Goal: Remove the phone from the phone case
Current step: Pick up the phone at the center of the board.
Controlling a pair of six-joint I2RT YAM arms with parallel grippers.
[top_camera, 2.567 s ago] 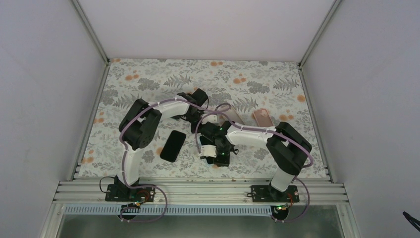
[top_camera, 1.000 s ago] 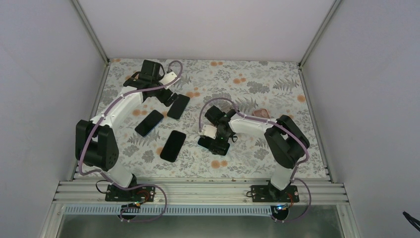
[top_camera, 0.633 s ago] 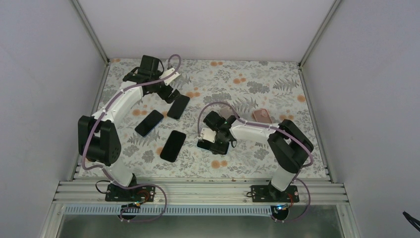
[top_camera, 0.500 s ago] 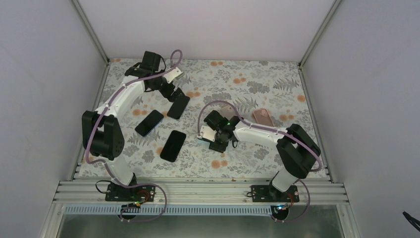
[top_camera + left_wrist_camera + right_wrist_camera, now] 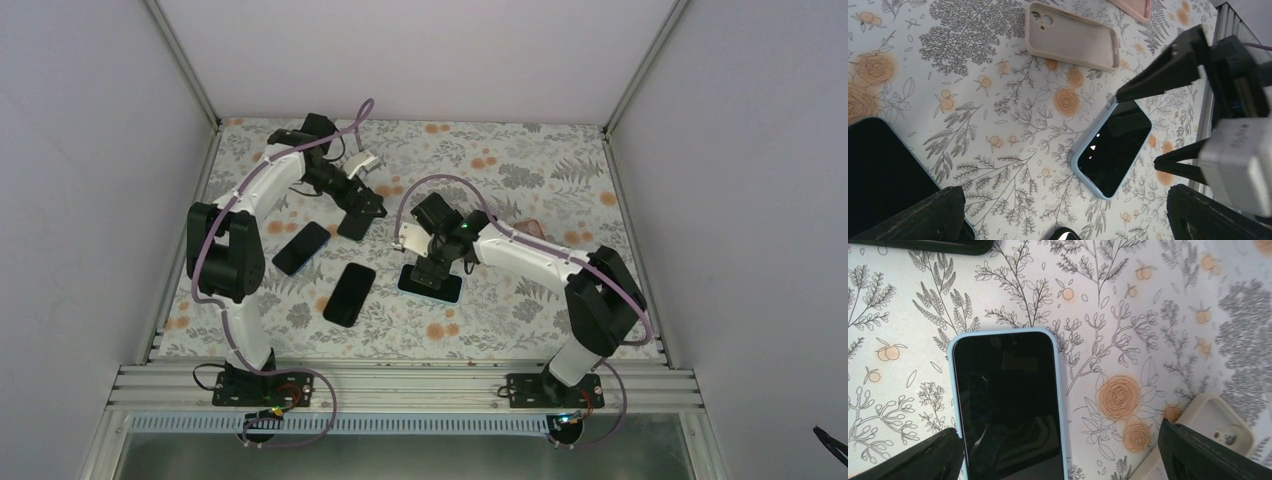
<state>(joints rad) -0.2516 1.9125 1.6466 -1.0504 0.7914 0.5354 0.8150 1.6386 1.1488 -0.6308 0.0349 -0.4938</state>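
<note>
Worktop (image 5: 560, 170) with a floral cover, shown from above and from both wrist cameras. Near its centre lies the phone (image 5: 431, 284), flat and screen up, seated in the light-blue phone case (image 5: 1003, 331), whose rim shows around the dark glass. The right end effector (image 5: 432, 262) hangs over the phone's far end with its fingers spread wide. In the left wrist view one finger (image 5: 1168, 75) stands at a far corner of the phone and the other beside the opposite edge, but whether either touches the case cannot be told. The left end effector (image 5: 357, 200), also spread wide and holding nothing, is slightly to the left of centre, above the far end of a dark phone (image 5: 352, 224). A second dark phone (image 5: 301, 248) lies to the left of that one, and a third dark phone (image 5: 349, 293) nearer the arm bases, just left of the cased phone. An empty beige case (image 5: 1073, 37) lies open side up near the cased phone, and a pink case (image 5: 1134, 5) lies beyond it.
</note>
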